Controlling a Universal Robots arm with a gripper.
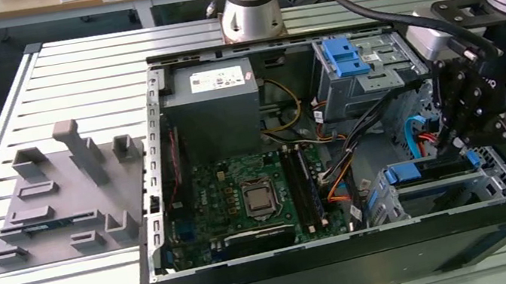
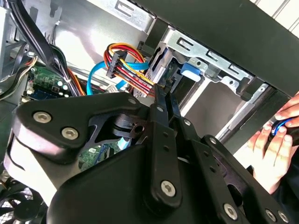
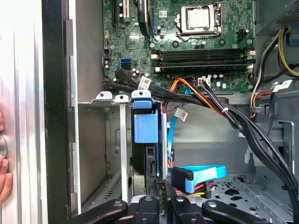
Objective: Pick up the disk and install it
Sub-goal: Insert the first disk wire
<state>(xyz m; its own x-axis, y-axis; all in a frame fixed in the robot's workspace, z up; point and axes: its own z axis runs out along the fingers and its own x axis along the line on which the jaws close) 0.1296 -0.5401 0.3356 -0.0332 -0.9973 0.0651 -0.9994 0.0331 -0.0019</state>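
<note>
The gripper [image 3: 158,185], fingers drawn together, is pressing at the exposed end of the disk [image 3: 144,161], which is sitting on edge in the drive cage [image 3: 123,140], and seems to be needing a square push along the slot, clear of the blue cable [image 3: 205,171].

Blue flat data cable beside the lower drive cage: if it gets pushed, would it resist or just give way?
Probably floppy: the blue flat data cable lies in a loose loop, so it would likely bend aside. It looks thin and light. Its stiffer connector may snag on the neighbouring coloured wires.
</note>
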